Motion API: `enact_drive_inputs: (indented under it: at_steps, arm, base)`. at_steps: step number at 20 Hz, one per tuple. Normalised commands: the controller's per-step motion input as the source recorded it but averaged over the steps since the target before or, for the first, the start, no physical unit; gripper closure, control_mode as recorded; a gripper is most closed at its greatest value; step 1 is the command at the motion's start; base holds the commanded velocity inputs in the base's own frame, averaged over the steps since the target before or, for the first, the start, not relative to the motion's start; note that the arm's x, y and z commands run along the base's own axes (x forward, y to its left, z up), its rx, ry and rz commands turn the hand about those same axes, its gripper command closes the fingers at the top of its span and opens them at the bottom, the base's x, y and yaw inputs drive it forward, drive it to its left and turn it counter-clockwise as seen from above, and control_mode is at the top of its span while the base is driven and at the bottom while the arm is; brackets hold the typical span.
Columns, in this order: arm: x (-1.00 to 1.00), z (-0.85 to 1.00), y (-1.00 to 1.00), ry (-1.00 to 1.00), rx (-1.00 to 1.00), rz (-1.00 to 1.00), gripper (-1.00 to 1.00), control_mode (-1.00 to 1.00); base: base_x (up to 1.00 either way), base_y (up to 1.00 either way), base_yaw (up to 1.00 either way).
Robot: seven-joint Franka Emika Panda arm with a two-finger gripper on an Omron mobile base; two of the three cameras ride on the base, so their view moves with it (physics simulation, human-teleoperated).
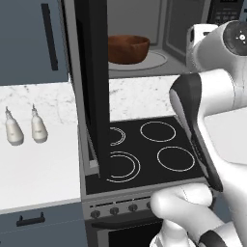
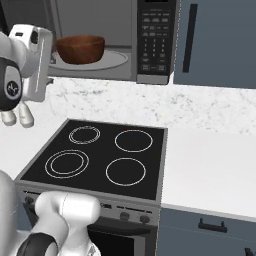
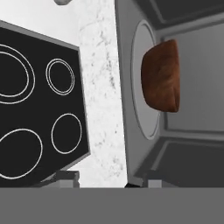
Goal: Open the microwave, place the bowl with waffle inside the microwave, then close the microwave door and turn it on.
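Microwave [image 2: 100, 35] upper left of right base view, big, open. Microwave door [image 1: 94, 82] swung out – stiff, heavy-looking; push flat outer face. Stove [image 2: 100, 155] below. Bowl [image 2: 80, 48] on turntable inside – hard, light. Two bottles [image 1: 24, 126] left. Gripper fingers – cannot tell.

wood-look matt bowl [image 1: 128, 48], glossy blk stovetop [image 2: 100, 157], marble-look backsplash [image 2: 210, 165]

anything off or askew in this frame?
Nothing stands out. The bowl sits upright on the turntable inside the microwave; the microwave door stands swung wide open over the stove. No spill or damage visible. Two bottles stand upright on the counter.
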Motion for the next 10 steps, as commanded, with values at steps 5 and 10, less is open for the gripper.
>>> enact_drive_inputs:
  at_steps: [5, 10]
  arm:
    - [-1.0, 0.0, 0.0, -0.15, 0.0, 0.0, 1.0, -1.0]
    - [-1.0, 0.0, 0.0, -0.21, -0.02, 0.03, 1.0, -1.0]
  base:
    - [0.0, 0.0, 0.0]
    - [0.0, 0.0, 0.0]
